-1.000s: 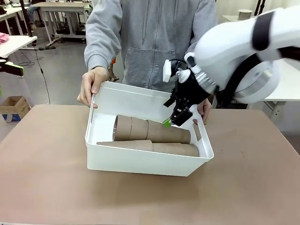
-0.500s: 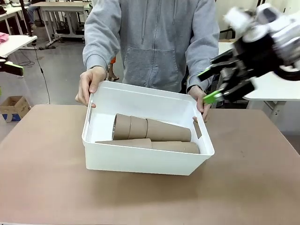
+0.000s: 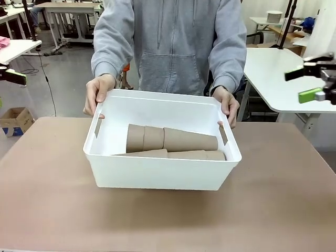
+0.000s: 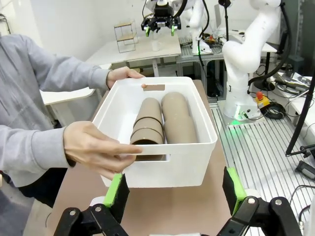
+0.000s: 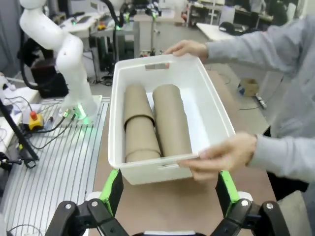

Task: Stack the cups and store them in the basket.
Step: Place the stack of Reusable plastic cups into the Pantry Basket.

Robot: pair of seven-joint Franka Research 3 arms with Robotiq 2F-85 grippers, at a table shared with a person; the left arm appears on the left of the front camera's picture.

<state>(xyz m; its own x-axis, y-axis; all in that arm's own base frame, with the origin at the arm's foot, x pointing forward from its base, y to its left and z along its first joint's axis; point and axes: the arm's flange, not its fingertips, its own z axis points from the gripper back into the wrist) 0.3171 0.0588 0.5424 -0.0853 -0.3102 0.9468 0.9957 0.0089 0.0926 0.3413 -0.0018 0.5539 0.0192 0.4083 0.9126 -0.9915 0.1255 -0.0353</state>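
White plastic basket near the middle of the tan matte worktop, smooth solid walls, rounded corners, slot handles cut in the short sides. Held at both far corners by a person in a grey hooded sweatshirt: one hand on the picture-left rim, the other hand on the picture-right rim, thumbs hooked over the edge. Inside, lying on their sides, the cups: plain tan-brown paper, tapered, rolled rims, nested into two long stacks side by side along the basket's length. Same two stacks visible from the left wrist and the right wrist, open mouths and nested rims showing as stepped rings. Right gripper up at the picture's right edge, well clear of the basket, black fingers with green pads spread apart, nothing between them. Left gripper looking along the worktop at a short end of the basket, green-padded fingers spread wide, empty. Beyond the person, white tables, a cardboard box on the floor, and a grooved metal bench top beside the worktop with cables lying across it.
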